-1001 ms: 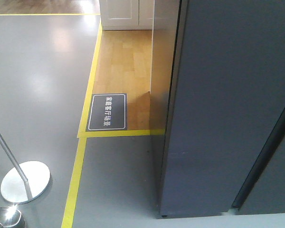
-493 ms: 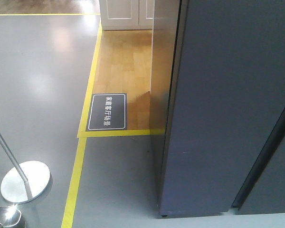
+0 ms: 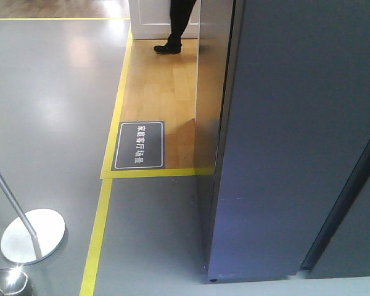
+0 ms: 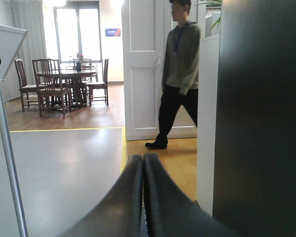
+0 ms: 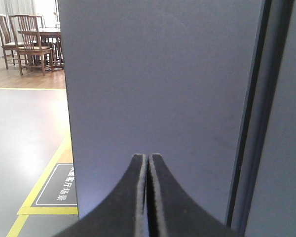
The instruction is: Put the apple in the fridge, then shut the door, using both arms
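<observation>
Two tools point(image 4: 143, 160) point(image 5: 148, 159), both closed, apparently face one fridge point(image 5: 163, 98).

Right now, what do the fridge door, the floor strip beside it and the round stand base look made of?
The door: smooth matt grey-blue panel, likely painted metal, no glare. The floor strip: wood-look planks, lightly glossy, visible seams and grain. The stand base: polished metal, mirror-bright reflections.

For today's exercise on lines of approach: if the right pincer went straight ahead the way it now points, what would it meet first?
The right pincer, fingers pressed together and empty, points at the door, a flat grey-blue panel. That panel would likely come first, though depth is unclear.
</observation>
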{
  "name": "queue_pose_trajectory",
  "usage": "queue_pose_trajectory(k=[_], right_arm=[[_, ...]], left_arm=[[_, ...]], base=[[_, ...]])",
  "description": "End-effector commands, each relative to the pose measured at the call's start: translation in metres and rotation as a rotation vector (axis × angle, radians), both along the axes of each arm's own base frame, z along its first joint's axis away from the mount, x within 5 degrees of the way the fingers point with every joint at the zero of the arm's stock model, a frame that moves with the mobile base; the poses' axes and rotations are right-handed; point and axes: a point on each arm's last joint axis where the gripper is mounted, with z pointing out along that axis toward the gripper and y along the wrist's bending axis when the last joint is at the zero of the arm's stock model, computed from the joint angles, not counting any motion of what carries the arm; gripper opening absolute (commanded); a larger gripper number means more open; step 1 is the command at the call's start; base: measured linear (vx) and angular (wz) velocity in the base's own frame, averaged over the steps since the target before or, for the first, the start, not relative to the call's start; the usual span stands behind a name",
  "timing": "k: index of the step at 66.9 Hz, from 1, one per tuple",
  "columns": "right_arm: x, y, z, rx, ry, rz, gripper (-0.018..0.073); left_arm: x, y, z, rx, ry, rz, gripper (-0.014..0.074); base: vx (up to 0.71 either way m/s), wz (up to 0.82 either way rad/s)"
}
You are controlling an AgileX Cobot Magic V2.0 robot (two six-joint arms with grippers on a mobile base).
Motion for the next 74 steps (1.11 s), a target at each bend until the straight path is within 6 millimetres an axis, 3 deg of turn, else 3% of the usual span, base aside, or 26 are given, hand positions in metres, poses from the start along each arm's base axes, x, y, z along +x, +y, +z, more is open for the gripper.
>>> queue_pose_trajectory(k=[1, 74], right_arm=[[-0.0021, -0.0004, 0.0070, -0.015, -0.103, -0.006, -0.0003], [-0.0021, -0.0004, 0.0069, -0.015, -0.100, -0.006, -0.0003]], left_arm=[[0.0002, -0.0002, -0.0020, -0.008, -0.051, -0.006, -0.0006], [0.0002, -0.0002, -0.0020, -0.008, -0.051, -0.006, -0.0006]], base=[[0.00, 0.00], [0.00, 0.00]])
